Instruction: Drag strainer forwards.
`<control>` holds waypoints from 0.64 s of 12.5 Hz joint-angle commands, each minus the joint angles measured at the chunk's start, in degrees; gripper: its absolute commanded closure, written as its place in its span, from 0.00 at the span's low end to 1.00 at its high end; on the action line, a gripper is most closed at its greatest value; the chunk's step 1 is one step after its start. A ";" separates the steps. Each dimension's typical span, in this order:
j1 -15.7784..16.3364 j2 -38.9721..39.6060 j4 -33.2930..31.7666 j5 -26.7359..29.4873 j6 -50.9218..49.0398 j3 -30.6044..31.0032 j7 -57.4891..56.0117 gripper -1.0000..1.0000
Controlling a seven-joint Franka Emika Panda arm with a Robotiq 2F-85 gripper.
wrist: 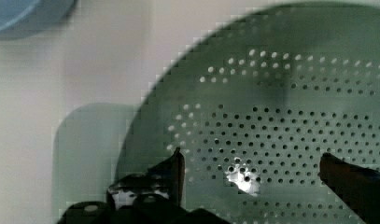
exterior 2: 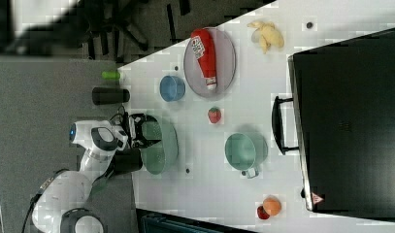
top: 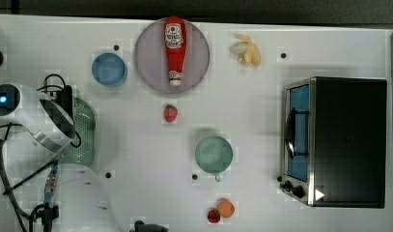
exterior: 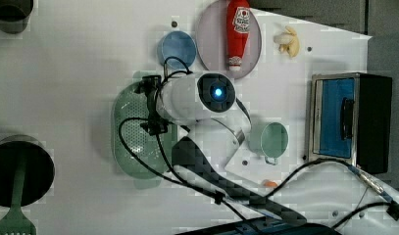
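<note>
Strainer [top: 85, 137], pale green and full of little holes, sits on the white worktop [top: 136, 193] at the top view's left, with the arm [top: 44, 121] hanging right over it and covering part of it. In the wrist view the tool [wrist: 250, 170] is spread wide, its two dark fingers [wrist: 171, 170] well apart, nothing between them, and the holed floor of the strainer [wrist: 281, 116] just below. Whether the fingertips touch the plastic, I cannot tell. In the left view the strainer [exterior: 133, 132] lies lengthwise under the wrist, and the right view shows the arm's black end sitting over one end of it [exterior 2: 161, 143]. Out on the worktop, a blue bowl [top: 109, 69] stands near the strainer, just beside a grey plate [top: 150, 67] with a red ketchup bottle [top: 175, 48] lying on it. A strawberry [top: 171, 113] sits below the plate in the top view, a green mug [top: 213, 154] lies further toward the top view's right, and a peeled banana [top: 247, 50] rests near the far edge. A toaster oven [top: 339, 140] stands at the top view's right, and an orange fruit [top: 226, 208] touches a small red one [top: 213, 215] at the near edge.
</note>
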 commanded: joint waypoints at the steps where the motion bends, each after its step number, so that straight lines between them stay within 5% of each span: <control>1: -0.62 1.95 6.05 -0.13 -0.10 -0.97 2.85 0.00; 8: -0.79 7.65 15.91 -0.14 -0.08 -2.49 2.79 0.00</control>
